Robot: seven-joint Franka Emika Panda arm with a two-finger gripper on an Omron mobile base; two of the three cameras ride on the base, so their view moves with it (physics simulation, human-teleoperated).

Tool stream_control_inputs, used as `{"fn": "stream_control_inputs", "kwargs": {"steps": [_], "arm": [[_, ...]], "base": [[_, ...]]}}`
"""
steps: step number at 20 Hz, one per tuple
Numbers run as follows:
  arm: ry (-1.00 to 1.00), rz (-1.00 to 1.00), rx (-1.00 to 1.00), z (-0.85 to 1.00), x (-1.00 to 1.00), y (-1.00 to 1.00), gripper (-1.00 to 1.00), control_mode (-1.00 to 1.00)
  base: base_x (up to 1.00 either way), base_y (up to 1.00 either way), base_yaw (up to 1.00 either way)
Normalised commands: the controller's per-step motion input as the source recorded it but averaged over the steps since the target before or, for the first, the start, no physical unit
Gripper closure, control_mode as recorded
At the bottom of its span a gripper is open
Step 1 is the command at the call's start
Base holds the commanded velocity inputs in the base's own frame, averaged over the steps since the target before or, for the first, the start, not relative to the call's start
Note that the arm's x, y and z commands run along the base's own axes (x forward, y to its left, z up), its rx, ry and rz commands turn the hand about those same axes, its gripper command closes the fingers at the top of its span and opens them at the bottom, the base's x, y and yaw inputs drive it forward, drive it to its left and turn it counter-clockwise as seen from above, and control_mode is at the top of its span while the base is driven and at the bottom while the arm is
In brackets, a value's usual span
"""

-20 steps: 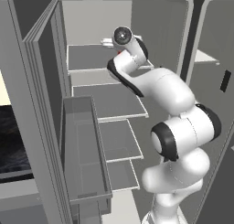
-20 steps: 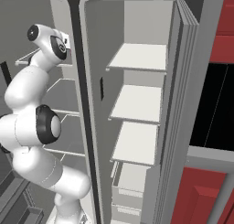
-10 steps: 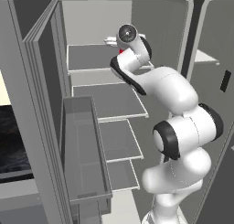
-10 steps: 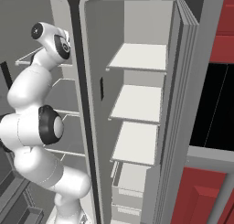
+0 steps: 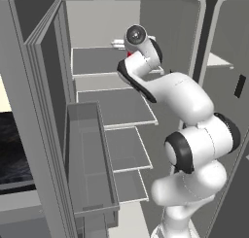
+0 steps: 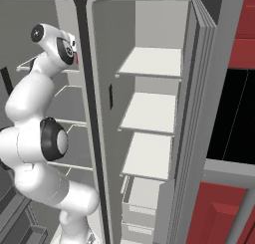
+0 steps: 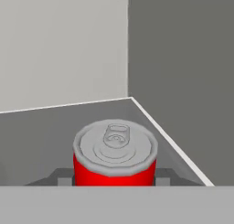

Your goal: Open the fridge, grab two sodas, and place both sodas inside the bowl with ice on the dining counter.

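The gripper jaws are closed on the red can; lifting toward 12 o'clock, it may slip if the grip is low.

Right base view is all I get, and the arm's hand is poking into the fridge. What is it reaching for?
Observer: A red can, standing upright. The hand view looks down at its silver top.
Operator: Does it have hold of it?
Observer: It looks so. The gripper has a finger tip against each side of the can.
Operator: Which shelf is that?
Observer: In the left base view it is the highest shelf that shows, with the can well away from the back wall.
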Motion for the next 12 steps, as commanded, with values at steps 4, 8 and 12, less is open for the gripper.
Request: {"fn": "stream_control_inputs", "kwargs": {"steps": [4, 8, 12], "arm": [[-0.03, 0.00, 0.00, -0.11, -0.65, 0.03, 1.00, -1.00], [-0.06, 0.00, 0.00, 0.04, -0.96, 0.00, 1.00, -1.00], [-0.01, 0.00, 0.00, 0.24, -0.98, 0.00, 1.00, -1.00]], "base": [[0.00, 0.00, 0.00], [0.00, 0.00, 0.00], [0.00, 0.00, 0.00]]}}
